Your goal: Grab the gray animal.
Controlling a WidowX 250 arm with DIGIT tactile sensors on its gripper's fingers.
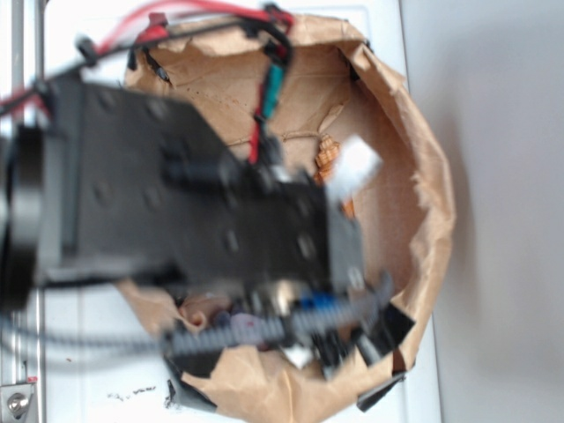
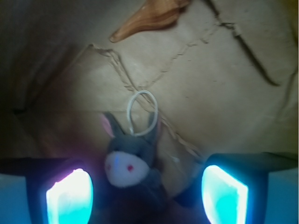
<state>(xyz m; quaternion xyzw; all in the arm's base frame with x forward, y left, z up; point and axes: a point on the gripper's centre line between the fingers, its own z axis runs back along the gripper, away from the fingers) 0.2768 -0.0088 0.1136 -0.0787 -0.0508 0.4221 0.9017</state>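
Note:
In the wrist view the gray animal, a small plush with a cream-white face, red eyes, pink-lined ears and a white string loop, lies on brown paper between my two glowing cyan fingertips. My gripper is open, its jaws wide apart on either side of the toy, closer to the left one, not touching it. In the exterior view the black arm covers the toy, which is hidden there.
A crumpled brown paper liner forms a bowl with raised walls around the work area. An orange-brown spiral seashell lies beyond the toy; it also shows in the exterior view. Red and black cables run over the arm.

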